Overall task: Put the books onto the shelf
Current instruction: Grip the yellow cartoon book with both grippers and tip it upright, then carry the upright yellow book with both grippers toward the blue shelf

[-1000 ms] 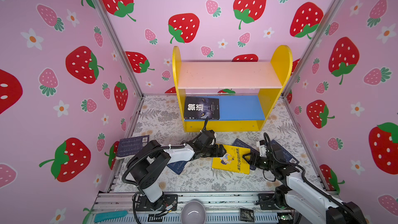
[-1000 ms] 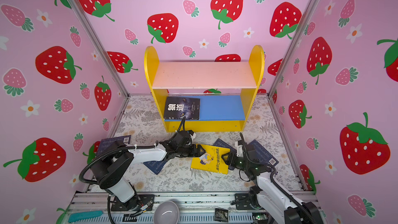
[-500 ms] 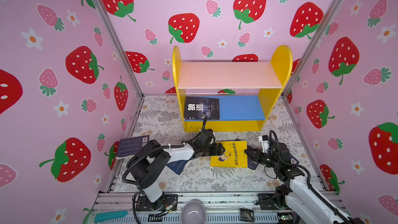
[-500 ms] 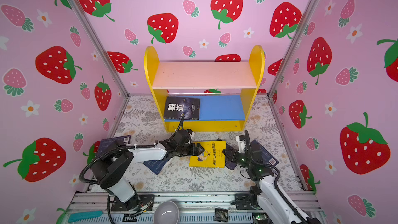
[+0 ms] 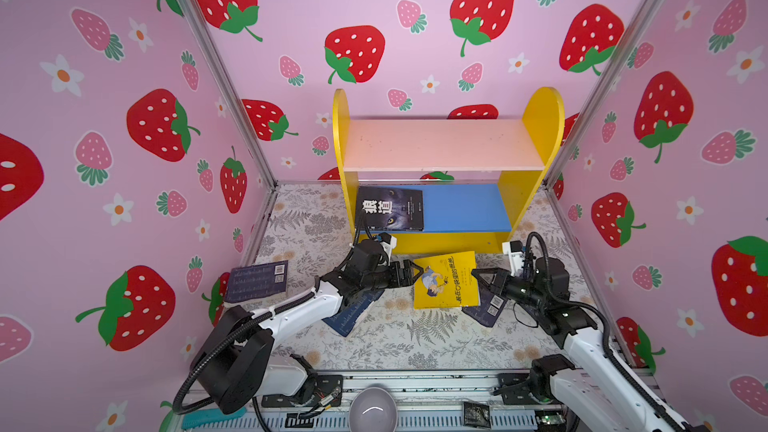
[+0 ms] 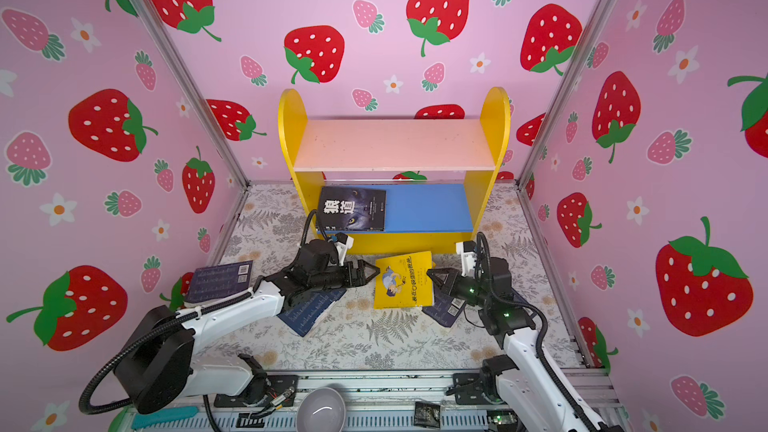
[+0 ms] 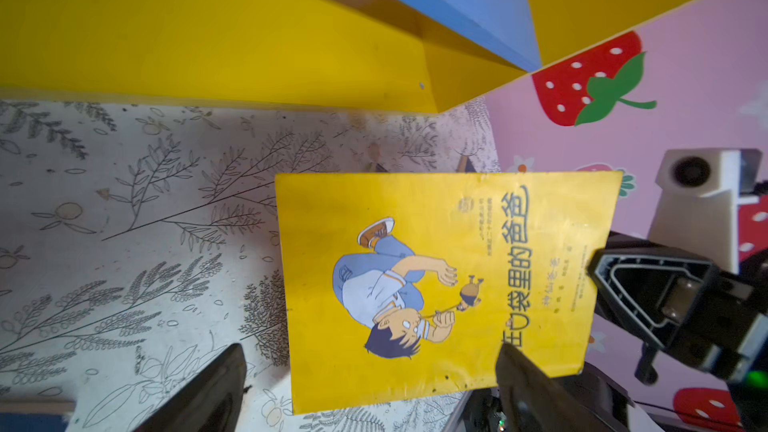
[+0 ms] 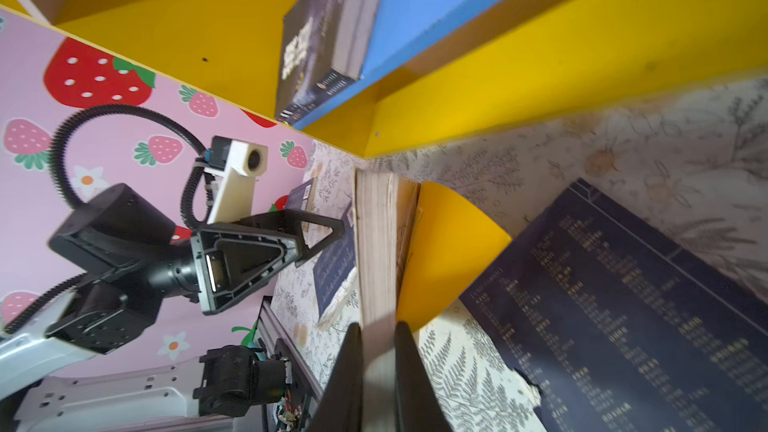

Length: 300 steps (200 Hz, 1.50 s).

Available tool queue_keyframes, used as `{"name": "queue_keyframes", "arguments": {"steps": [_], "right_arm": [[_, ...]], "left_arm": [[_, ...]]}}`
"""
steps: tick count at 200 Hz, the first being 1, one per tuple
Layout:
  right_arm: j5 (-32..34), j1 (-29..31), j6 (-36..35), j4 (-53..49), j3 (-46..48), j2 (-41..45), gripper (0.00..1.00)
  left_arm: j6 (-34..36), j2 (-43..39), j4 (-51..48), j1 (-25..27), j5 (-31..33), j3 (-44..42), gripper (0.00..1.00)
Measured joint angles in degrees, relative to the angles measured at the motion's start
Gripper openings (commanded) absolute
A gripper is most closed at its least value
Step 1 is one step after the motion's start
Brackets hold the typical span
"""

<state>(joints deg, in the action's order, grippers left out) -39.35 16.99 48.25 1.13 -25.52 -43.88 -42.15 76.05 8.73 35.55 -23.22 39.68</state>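
In both top views our right gripper point(image 5: 477, 274) has just clamped the yellow book point(image 5: 446, 280) and tipped it up off the mat point(image 5: 415, 340), in front of the shelf point(image 5: 536, 126). Our left gripper point(image 5: 415, 273) gapes beside it.

In the left wrist view, the fingers point(image 7: 216, 384) are spread wide around the cover.

In the right wrist view, the pads point(image 8: 353, 367) pinch the page edge, so we judge that shelving can begin.

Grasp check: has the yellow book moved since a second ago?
Yes: the yellow book shifted toward the shelf; in both top views its far edge now reaches the base; right gripper shut on it.
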Motion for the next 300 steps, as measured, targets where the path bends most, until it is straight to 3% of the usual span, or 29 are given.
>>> {"name": "queue_keyframes", "arguments": {"steps": [48,100,130,170,182,234,240,249,256,269,300], "right_arm": [[-6.05,-1.97,1.05,-0.02,-8.07,-2.03,0.00],[-11.30,-3.02,2.40,-0.15,-12.57,-3.30,0.00],[-14.29,-3.72,4.87,2.69,-13.40,-3.58,0.00],[-16.31,-4.44,7.76,7.50,-13.40,-5.25,0.00],[-16.57,-4.79,8.00,8.85,-13.35,-5.66,0.00],[-16.79,-5.33,11.76,20.41,-8.68,-9.05,0.00],[-16.72,-5.33,12.55,22.18,-7.74,-9.79,0.12],[-16.65,-5.33,13.53,24.04,-6.34,-10.73,0.46],[-16.41,-5.33,13.62,24.61,-5.66,-11.08,0.64],[-16.17,-5.33,13.35,25.14,-5.09,-11.23,0.77],[-17.55,-5.33,12.24,28.57,-4.20,-11.32,0.83]], "left_arm": [[-1.07,-1.75,6.67,-3.87,-7.98,-4.17,0.98],[-2.45,-1.03,15.41,-4.63,-15.67,-4.52,0.98],[-4.92,0.17,21.99,-5.35,-19.43,-4.50,0.92],[-9.49,0.31,29.18,-5.86,-21.55,-4.52,0.63],[-10.03,-0.63,29.22,-6.16,-21.40,-4.52,0.57],[-10.14,-7.98,26.91,-6.67,-20.74,-4.48,0.16],[-9.97,-8.41,26.58,-6.69,-20.74,-4.46,0.11],[-9.62,-9.05,25.27,-6.73,-20.72,-4.37,0.08],[-9.31,-9.53,23.47,-6.86,-20.59,-4.15,0.07],[-8.41,-10.49,19.78,-7.34,-20.50,-3.43,0.00],[-6.60,-11.93,9.64,-11.30,-20.94,1.14,0.00]]}}
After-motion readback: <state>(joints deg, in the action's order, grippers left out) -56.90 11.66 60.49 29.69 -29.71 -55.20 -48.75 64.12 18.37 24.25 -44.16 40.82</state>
